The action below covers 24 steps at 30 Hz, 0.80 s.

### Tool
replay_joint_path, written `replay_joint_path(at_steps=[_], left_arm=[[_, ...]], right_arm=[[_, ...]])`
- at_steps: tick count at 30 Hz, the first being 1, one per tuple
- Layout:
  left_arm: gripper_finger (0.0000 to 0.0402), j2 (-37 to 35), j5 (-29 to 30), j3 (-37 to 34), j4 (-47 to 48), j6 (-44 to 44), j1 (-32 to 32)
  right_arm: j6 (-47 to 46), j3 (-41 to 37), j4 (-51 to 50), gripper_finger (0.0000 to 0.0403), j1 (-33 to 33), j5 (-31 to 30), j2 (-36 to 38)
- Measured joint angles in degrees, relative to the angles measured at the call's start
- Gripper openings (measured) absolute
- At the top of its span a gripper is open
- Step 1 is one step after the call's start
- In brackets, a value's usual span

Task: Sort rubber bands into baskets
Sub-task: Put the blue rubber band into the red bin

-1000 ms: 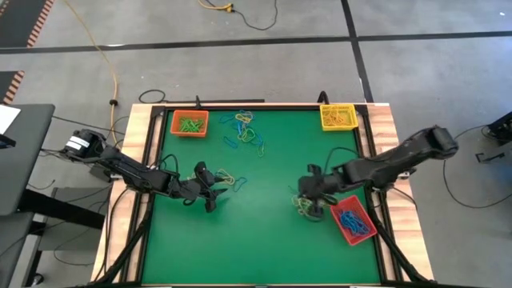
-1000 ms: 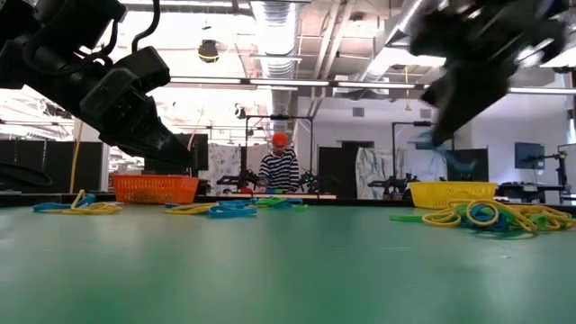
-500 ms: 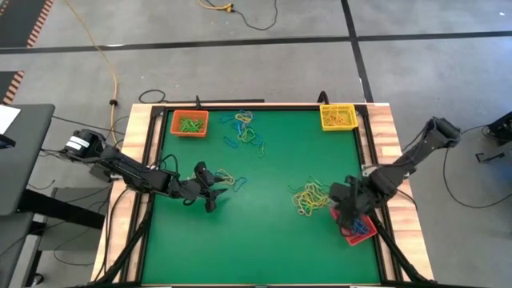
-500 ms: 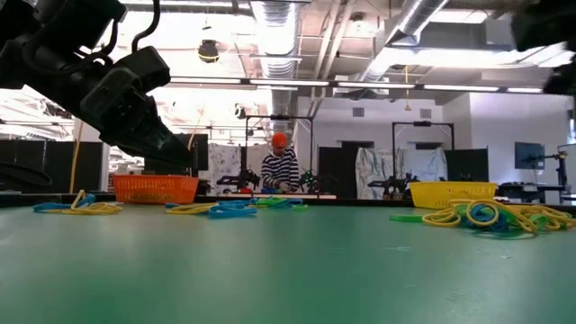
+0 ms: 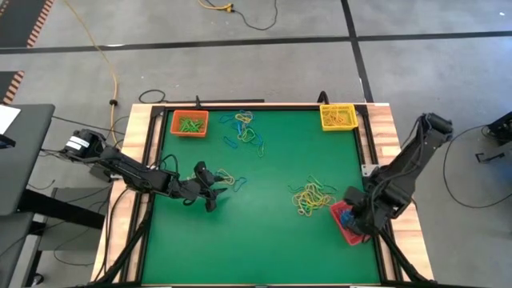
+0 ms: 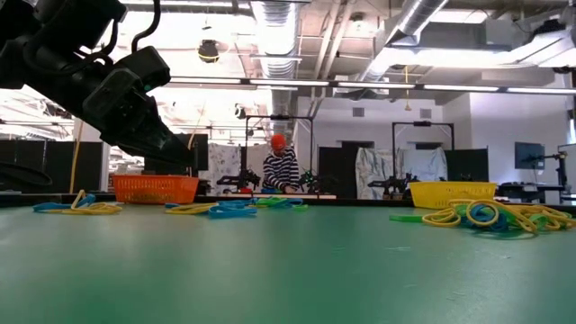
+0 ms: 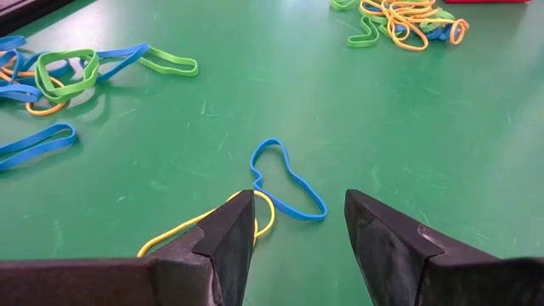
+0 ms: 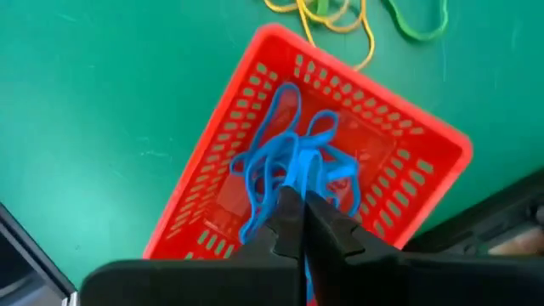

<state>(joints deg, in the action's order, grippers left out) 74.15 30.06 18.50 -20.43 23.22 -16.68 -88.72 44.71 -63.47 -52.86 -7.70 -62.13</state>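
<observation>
Right wrist view: blue bands (image 8: 293, 166) filling red basket (image 8: 221, 161)

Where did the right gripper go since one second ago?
Yes, it moved: the right gripper left the mixed pile and now hangs over the red basket.

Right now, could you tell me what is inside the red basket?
The red basket holds a tangle of blue rubber bands and nothing of another colour that shows. The right gripper hangs directly above it, covering part of the pile and the nearer end of the basket floor.
</observation>
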Motion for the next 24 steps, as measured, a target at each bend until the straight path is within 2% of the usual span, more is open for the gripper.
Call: replay_joint_path(at_steps=[6, 15, 24], left_arm=[[0.0174, 0.0, 0.0, 0.0, 0.0, 0.0, 0.0], [0.0174, 0.0, 0.0, 0.0, 0.0, 0.0, 0.0], [0.0174, 0.0, 0.0, 0.0, 0.0, 0.0, 0.0]], right_arm=[[-4.1, 0.0, -0.1, 0.0055, -2.4, -0.5, 0.0], [-4.4, 0.0, 0.2, 0.0081, -2.6, -2.9, 0.0], [-4.2, 0.0, 0.6, 0.0154, -2.6, -4.9, 0.0]])
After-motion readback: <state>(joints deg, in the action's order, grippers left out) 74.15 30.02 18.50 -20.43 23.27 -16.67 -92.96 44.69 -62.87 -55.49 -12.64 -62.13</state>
